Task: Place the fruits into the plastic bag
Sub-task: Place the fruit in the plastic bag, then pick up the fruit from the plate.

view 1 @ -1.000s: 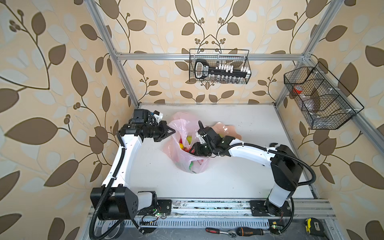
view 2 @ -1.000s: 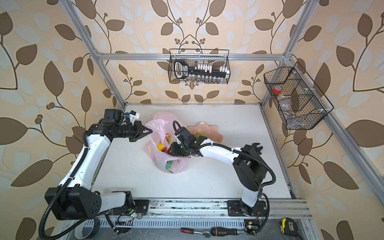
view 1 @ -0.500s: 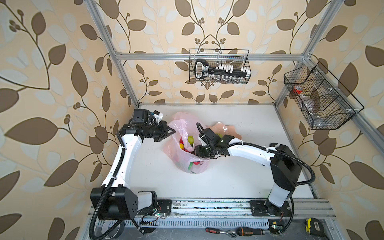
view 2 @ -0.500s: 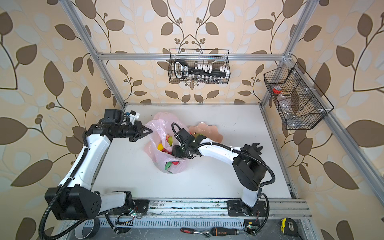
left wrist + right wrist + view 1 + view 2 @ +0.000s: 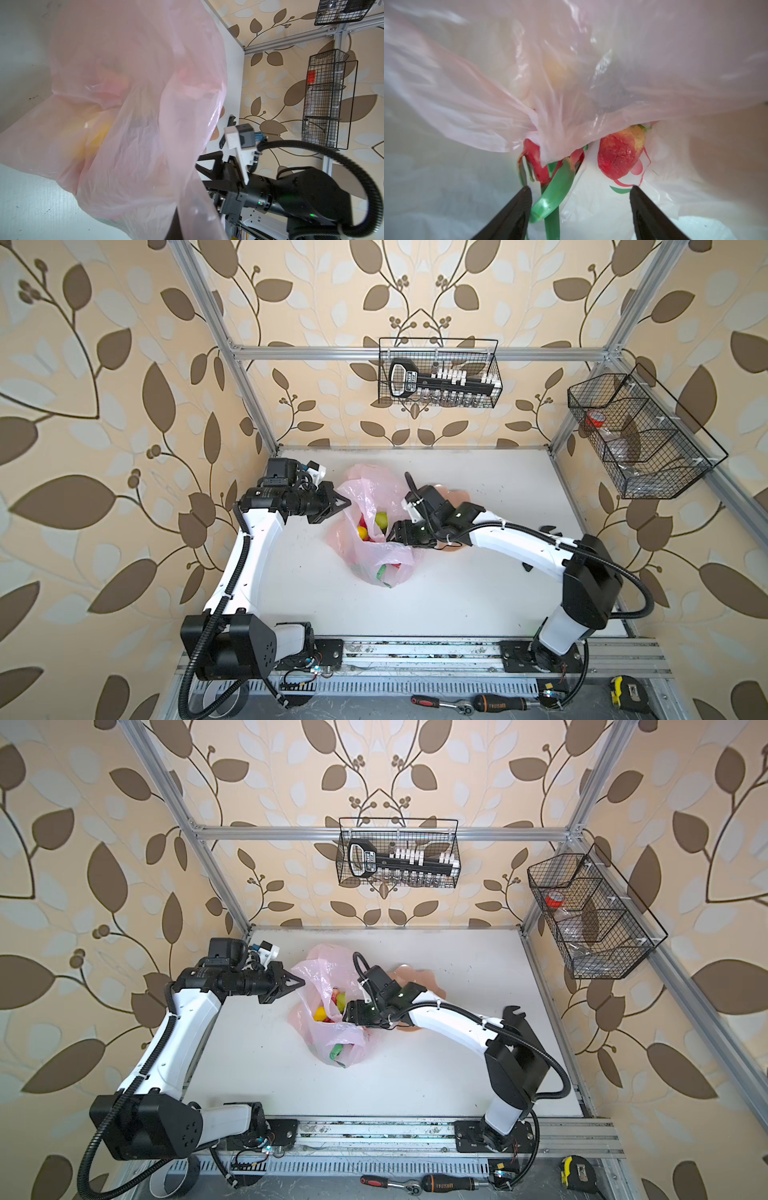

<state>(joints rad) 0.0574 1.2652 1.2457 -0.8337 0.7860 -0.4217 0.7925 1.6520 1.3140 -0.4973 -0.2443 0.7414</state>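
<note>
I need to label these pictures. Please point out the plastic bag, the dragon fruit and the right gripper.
plastic bag (image 5: 365,493): top view, on its raised upper wall.
dragon fruit (image 5: 536,160): right wrist view, on its magenta skin.
right gripper (image 5: 580,190): right wrist view, midway between the open fingertips.

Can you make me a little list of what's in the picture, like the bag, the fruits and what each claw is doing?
bag: pink plastic bag on the white table, mouth open
fruits: dragon fruit and strawberry inside the bag
left claw: shut on the bag's edge, holding it up
right claw: open, inside the bag, holding nothing
dish: peach dish behind the right arm
</note>
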